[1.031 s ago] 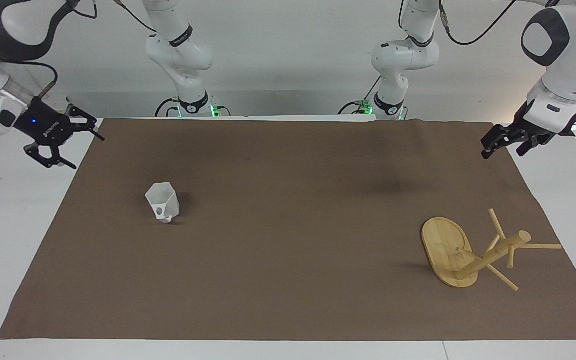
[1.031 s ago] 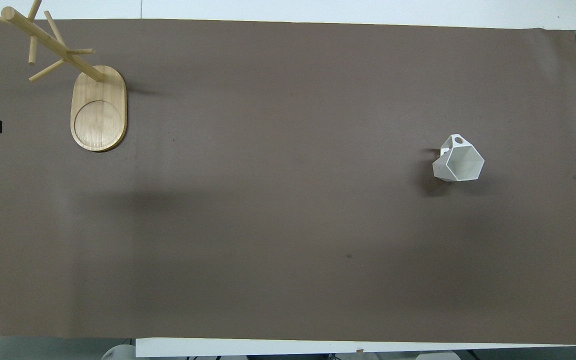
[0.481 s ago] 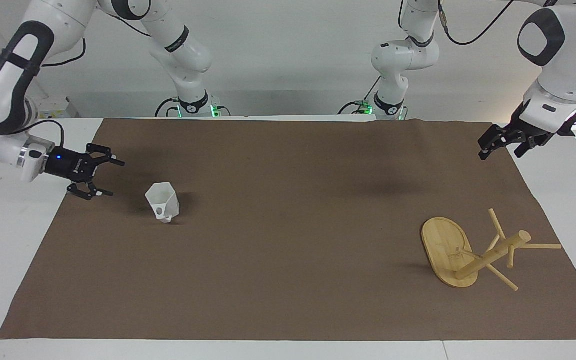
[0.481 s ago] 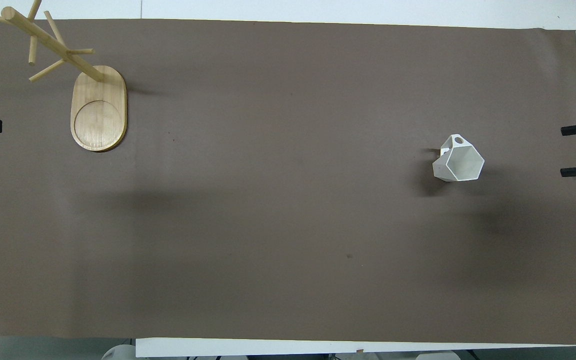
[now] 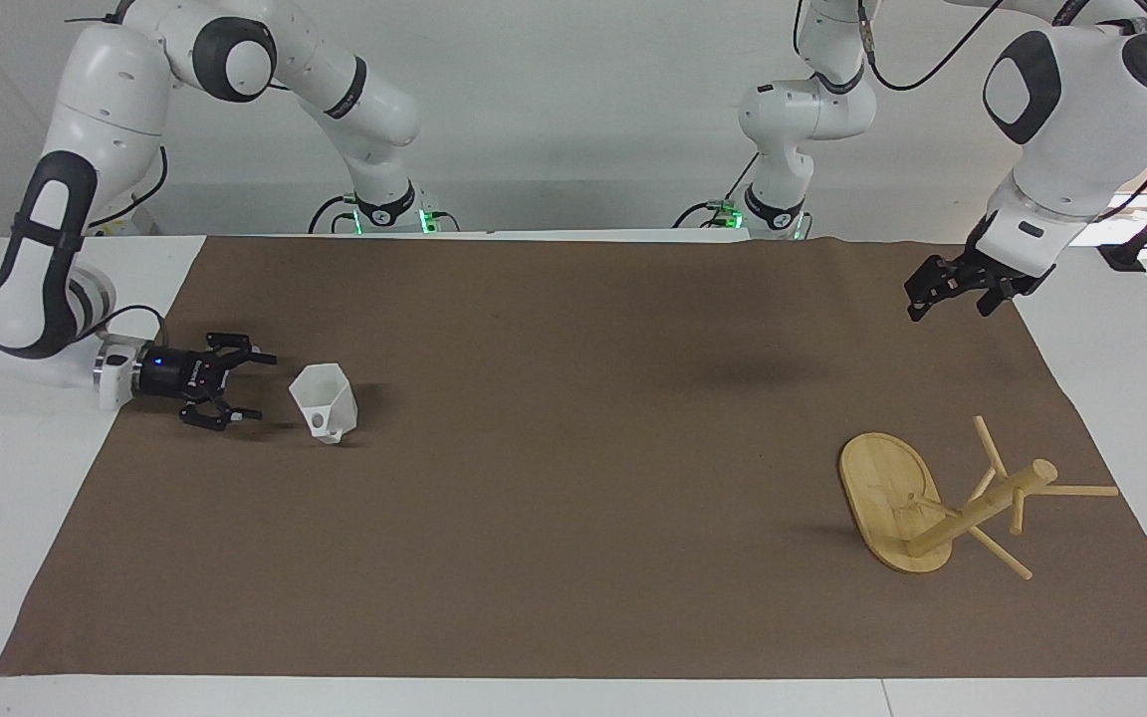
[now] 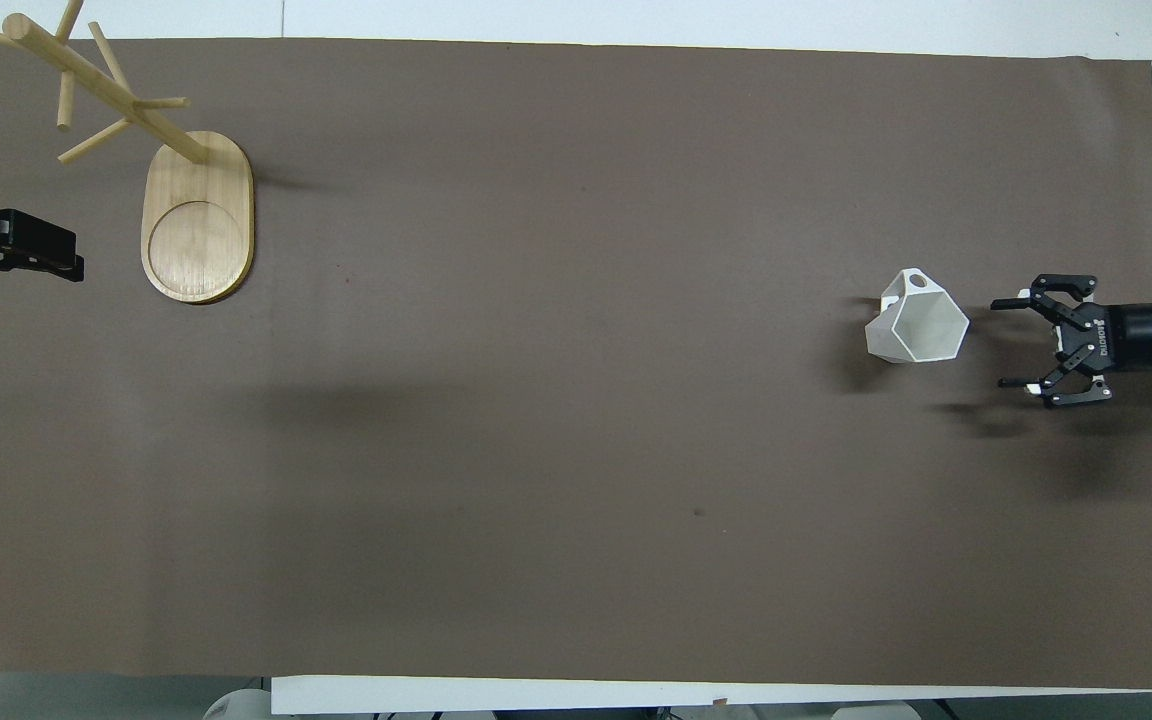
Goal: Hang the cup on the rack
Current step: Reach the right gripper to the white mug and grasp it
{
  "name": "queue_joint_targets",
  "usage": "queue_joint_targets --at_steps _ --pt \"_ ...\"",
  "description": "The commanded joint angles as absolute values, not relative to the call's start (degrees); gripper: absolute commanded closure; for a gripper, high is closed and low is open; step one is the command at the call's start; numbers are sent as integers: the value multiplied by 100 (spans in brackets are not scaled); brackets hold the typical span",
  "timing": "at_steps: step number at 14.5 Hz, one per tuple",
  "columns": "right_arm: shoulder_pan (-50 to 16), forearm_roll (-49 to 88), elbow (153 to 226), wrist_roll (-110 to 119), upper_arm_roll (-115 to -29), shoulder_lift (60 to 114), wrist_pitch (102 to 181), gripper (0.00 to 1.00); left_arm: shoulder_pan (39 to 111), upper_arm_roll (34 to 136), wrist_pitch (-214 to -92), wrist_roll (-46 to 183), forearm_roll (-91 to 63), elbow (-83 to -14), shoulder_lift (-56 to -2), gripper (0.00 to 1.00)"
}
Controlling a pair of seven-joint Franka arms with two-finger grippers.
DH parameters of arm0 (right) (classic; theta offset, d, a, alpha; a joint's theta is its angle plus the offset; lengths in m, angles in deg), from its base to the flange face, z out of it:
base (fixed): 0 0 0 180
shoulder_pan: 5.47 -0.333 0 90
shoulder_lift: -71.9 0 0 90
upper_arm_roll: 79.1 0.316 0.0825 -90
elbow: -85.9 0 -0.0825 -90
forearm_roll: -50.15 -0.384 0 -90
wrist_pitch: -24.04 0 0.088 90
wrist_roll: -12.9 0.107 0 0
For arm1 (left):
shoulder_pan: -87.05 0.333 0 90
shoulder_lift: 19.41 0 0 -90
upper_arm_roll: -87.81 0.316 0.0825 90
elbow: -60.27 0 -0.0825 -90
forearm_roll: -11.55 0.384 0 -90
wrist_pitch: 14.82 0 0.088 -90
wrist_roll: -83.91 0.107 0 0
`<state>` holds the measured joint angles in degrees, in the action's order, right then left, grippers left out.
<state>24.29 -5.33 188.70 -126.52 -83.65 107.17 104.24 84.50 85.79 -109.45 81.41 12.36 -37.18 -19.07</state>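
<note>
The white faceted cup (image 5: 325,400) stands mouth up on the brown mat toward the right arm's end, its pierced handle on the side away from the robots; it also shows in the overhead view (image 6: 916,325). My right gripper (image 5: 263,385) is open and empty, low over the mat, pointing at the cup with a small gap between them (image 6: 999,343). The bamboo rack (image 5: 887,488) stands on its oval base toward the left arm's end, pegs bare (image 6: 198,215). My left gripper (image 5: 932,294) (image 6: 61,262) hangs raised over the mat's edge, apart from the rack.
The brown mat (image 5: 573,518) covers most of the white table (image 5: 26,518). Bare white table strips run along both ends and the edge farthest from the robots. Nothing else lies on the mat.
My right gripper has come down from the table's end and moved in low toward the cup. My left gripper has moved a little inward over the mat. Cup and rack have not moved.
</note>
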Motion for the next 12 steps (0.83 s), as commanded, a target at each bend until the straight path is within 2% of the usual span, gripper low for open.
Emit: queue_joint_targets --at_steps 1,4,12 --pt "2337 -663 18820 -12904 -8315 10758 10322 0 8414 8605 -11071 8144 1304 -3914 -1721 0" --pt "2161 -777 18838 -12939 -8315 10758 10349 0 8423 8605 -11431 8197 1304 -3913 -1747 0" --pt "1809 -804 19031 -13185 -8315 10714 10358 0 8493 8622 -11475 8347 1295 -3992 -1721 0"
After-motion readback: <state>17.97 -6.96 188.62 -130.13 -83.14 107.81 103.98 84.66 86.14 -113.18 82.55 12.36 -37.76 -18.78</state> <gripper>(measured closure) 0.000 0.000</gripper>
